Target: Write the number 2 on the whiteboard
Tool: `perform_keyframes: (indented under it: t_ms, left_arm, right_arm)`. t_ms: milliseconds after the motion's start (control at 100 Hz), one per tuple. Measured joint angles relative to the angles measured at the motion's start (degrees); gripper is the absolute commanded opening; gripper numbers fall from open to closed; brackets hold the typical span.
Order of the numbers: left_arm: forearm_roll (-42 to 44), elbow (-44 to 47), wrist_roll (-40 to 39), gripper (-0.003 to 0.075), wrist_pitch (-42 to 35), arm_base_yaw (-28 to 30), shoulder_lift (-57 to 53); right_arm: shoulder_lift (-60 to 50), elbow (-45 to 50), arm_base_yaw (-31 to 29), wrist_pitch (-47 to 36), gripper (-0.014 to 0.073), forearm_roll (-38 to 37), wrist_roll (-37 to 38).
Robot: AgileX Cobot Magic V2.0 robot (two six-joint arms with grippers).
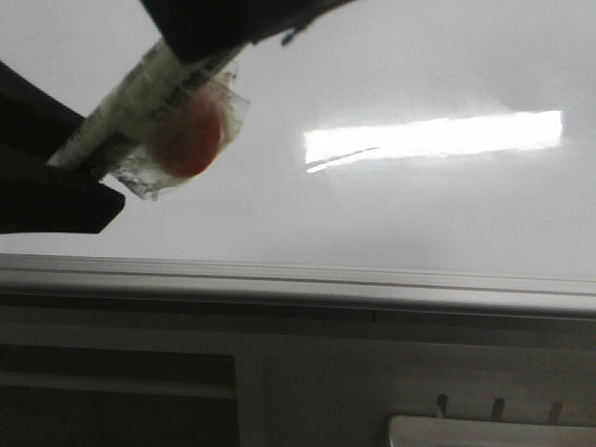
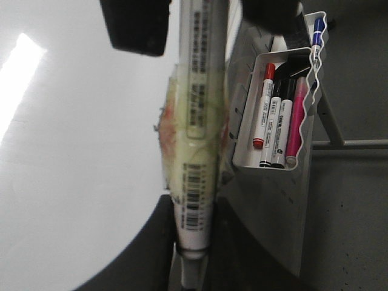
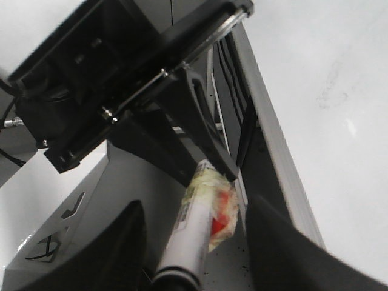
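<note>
Glossy white whiteboard (image 1: pixel 419 214): fills the upper front view, its face bare white there; grey metal rail (image 1: pixel 298 279) along its bottom edge.
Reflection (image 1: pixel 438 135): bright bar of light on the board, toward its right side.
Smudge (image 3: pixel 333 91): faint grey mark on the board, seen from the right wrist.
Marker (image 1: pixel 121 98): white barrel with printed barcodes, held slantwise in front of the board's upper left area; whether its tip touches the board cannot be told.
Tape wad (image 1: pixel 191 140): crumpled clear tape with a red patch, wrapped round the marker's middle.
Left fingers (image 3: pixel 200 139): closed on the marker (image 3: pixel 188 236) short of the tape wad (image 3: pixel 218 203); from the left wrist the barrel (image 2: pixel 197 121) runs straight out from between them (image 2: pixel 145 254).
Right fingers (image 3: pixel 121 248): spread wide, one on either side of the marker with a gap on both sides, gripping nothing; from the left wrist they (image 2: pixel 133 27) show as dark blocks flanking the barrel's far end.
Tray (image 2: pixel 242 121): white holder with a wavy rim, fixed below the rail.
Tray contents: a red marker (image 2: pixel 265 106), two black-capped ones (image 2: pixel 276 130), a pink one (image 2: pixel 295 121) side by side, and a blue one (image 2: pixel 317 30) at the far end.
</note>
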Motion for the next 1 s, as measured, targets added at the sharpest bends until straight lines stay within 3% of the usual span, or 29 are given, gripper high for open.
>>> perform_keyframes:
  t_ms: [110, 190, 660, 730, 850, 900, 1000]
  left_arm:
    - [0.0, 0.0, 0.0, -0.002, 0.0, 0.0, 0.0]
    - [-0.14, 0.12, -0.23, -0.002, 0.0, 0.0, 0.0]
    - [-0.78, 0.62, -0.44, -0.0007, 2.45, 0.0, 0.35]
    - [-0.78, 0.62, -0.44, 0.0075, 2.55, 0.0, 0.35]
    - [-0.54, 0.62, -0.22, 0.0379, 1.84, 0.0, 0.35]
    - [-0.54, 0.49, -0.2, 0.0468, 1.15, 0.0, 0.1]
    - [-0.51, -0.09, -0.1, 0.0509, 2.24, 0.0, -1.33]
  right_arm:
    - [0.36, 0.0, 0.0, -0.1, 0.0021, -0.03, -0.12]
    - [0.36, 0.0, 0.0, -0.81, -0.008, -0.87, -0.26]
    - [3.4, 0.62, 0.04, -2.06, -0.0078, -0.5, -0.37]
    - [3.49, 0.62, 0.04, -2.31, -0.0078, -0.5, -0.37]
    - [3.52, 0.85, 0.26, -4.19, -0.0078, -0.4, -0.37]
    - [3.88, 0.84, 0.26, -5.85, -0.0078, -0.63, -0.37]
    - [4.01, 0.59, 0.26, -9.77, -0.0078, -0.6, -0.25]
